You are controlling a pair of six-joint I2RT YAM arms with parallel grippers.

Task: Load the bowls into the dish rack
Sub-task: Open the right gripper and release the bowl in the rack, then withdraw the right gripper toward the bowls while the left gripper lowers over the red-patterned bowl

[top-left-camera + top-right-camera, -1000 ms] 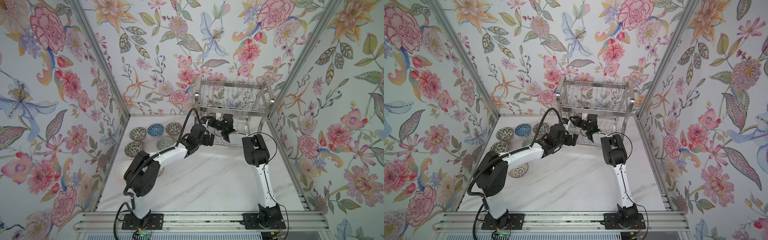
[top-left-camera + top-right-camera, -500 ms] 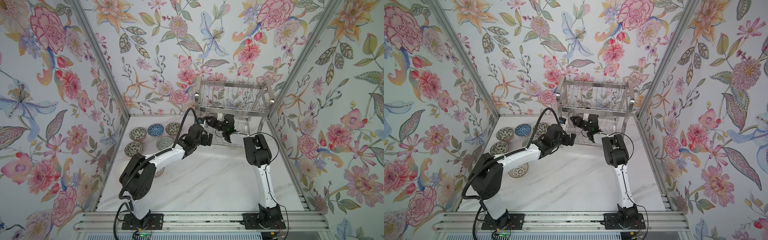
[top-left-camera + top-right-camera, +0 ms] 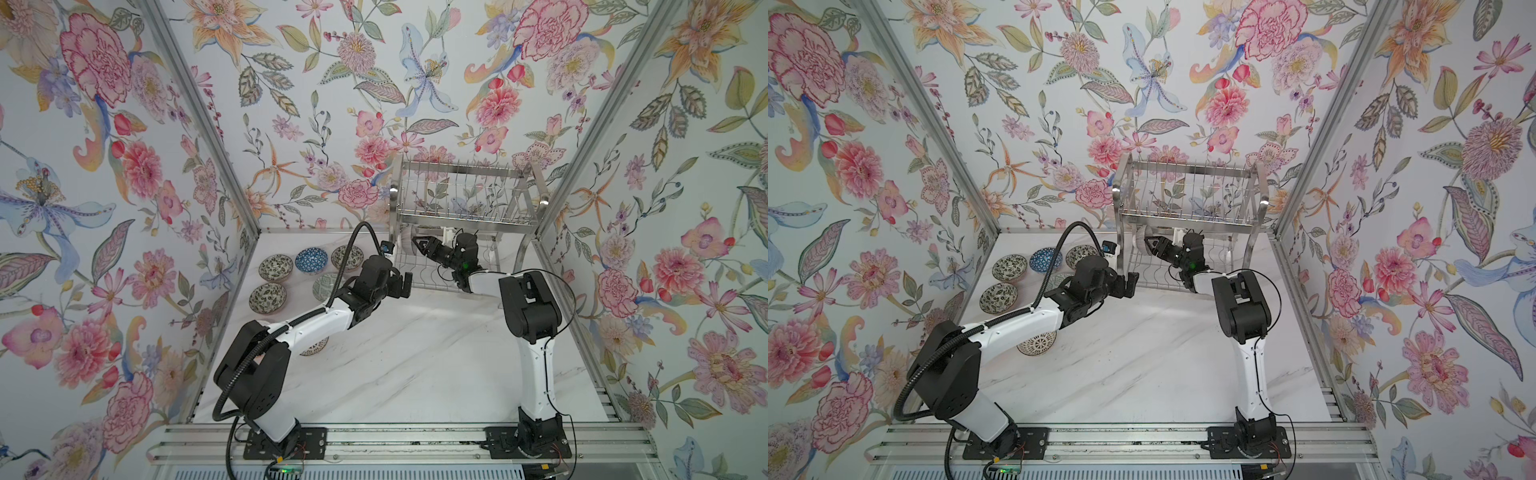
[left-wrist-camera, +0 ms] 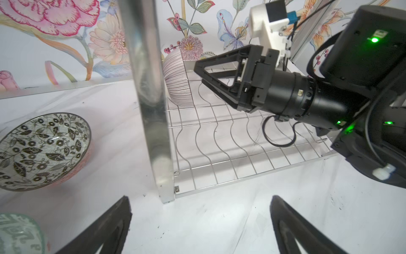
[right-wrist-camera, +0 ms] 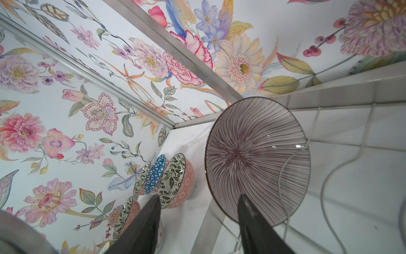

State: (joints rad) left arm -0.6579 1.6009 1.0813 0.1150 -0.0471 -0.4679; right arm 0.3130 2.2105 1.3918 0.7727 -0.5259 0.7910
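Note:
The dish rack [image 3: 465, 195] [image 3: 1187, 195] stands at the back right. A purple-striped bowl [image 3: 404, 241] [image 3: 1139, 237] [image 5: 252, 154] stands on edge in the wavy wires at the left end of its lower tier [image 4: 219, 149]. My right gripper [image 3: 417, 245] [image 5: 198, 198] reaches into that tier. Its fingers are open, with their tips just clear of the bowl's rim. My left gripper [image 3: 405, 286] [image 4: 200, 202] is open and empty, low over the table by the rack's front left leg [image 4: 153, 132]. Several bowls sit on the table at left, one blue [image 3: 311, 259] and one black-and-white [image 4: 41, 149].
A green-patterned bowl [image 3: 326, 286] is partly hidden behind my left wrist. Another bowl [image 3: 1040, 344] lies under my left forearm. The flowered walls close in on three sides. My right arm's cable [image 4: 276, 140] hangs over the lower tier.
My right gripper's fingers have spread apart and let go of the purple-striped bowl, which stays upright in the lower tier. My left gripper has drawn back a little from the rack.

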